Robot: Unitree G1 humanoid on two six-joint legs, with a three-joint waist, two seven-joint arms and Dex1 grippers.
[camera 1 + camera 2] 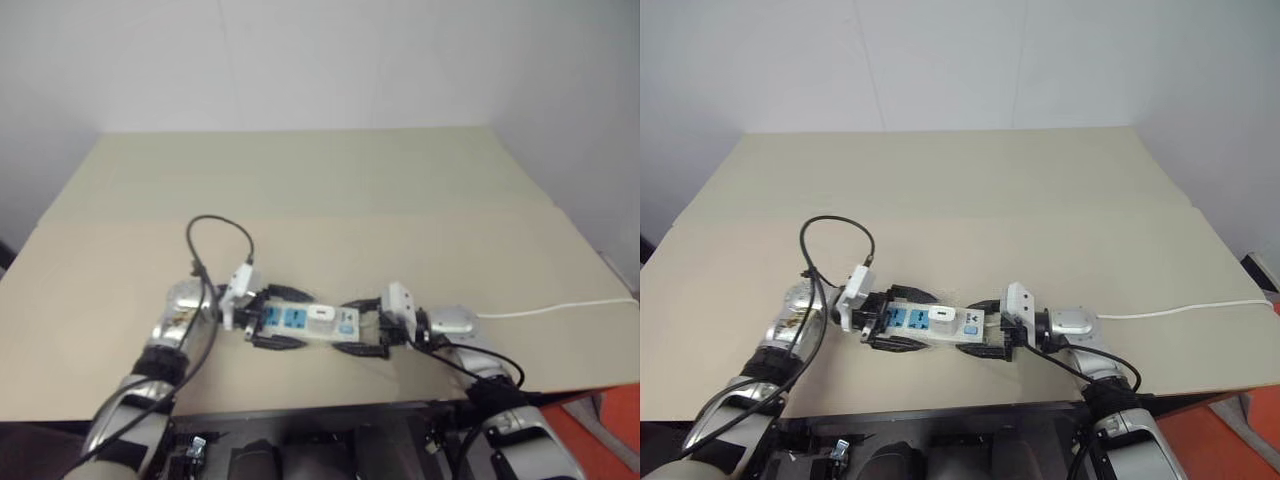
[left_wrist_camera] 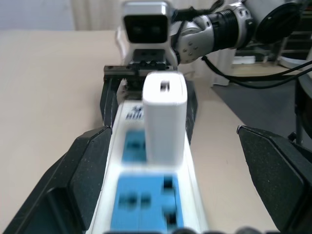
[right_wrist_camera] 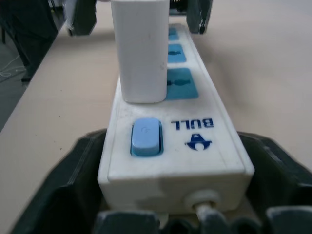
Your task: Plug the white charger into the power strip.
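While your right gripper (image 1: 985, 330) clamps the long white plastic power strip (image 1: 925, 322), the small white charger block (image 2: 164, 117) stands plugged; left gripper (image 1: 895, 318) jaws spread, so withdraw.

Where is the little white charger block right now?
The small white rectangular plastic charger stands upright in the long flat white plastic power strip, in the socket nearest its blue switch, near the table's front edge between the two black-fingered grippers.

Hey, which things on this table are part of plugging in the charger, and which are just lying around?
Part of the job:
- white charger, standing in the strip
- power strip
- left gripper, open
- right gripper, around the strip's switch end

Just there:
- table
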